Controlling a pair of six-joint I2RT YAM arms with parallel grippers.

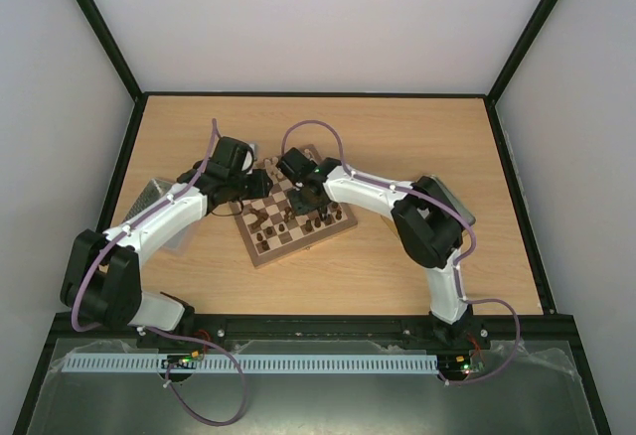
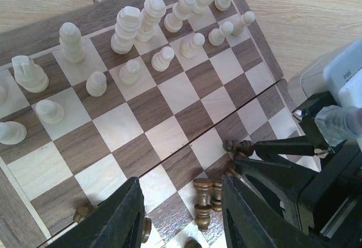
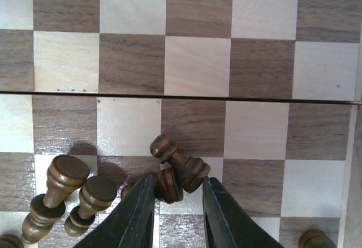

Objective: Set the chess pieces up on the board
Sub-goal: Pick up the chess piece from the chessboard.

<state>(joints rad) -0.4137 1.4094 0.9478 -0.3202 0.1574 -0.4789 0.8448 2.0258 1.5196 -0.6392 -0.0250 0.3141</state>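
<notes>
Wooden counter (image 1: 397, 137) carried the chessboard (image 2: 169, 89) at its middle, under both wrists. Cream pieces (image 2: 129, 28) stood in two rows along one edge, so we judged that side about done. Dark pieces (image 3: 59, 186) stood bunched on the opposite half, not in tidy ranks; we judged that side unfinished. Left fingers (image 2: 119, 214) were spread above the dark pawns, gripping nothing. Right fingers (image 3: 141, 202) were open around a tilted dark pawn (image 3: 180, 166) low over the squares.
</notes>
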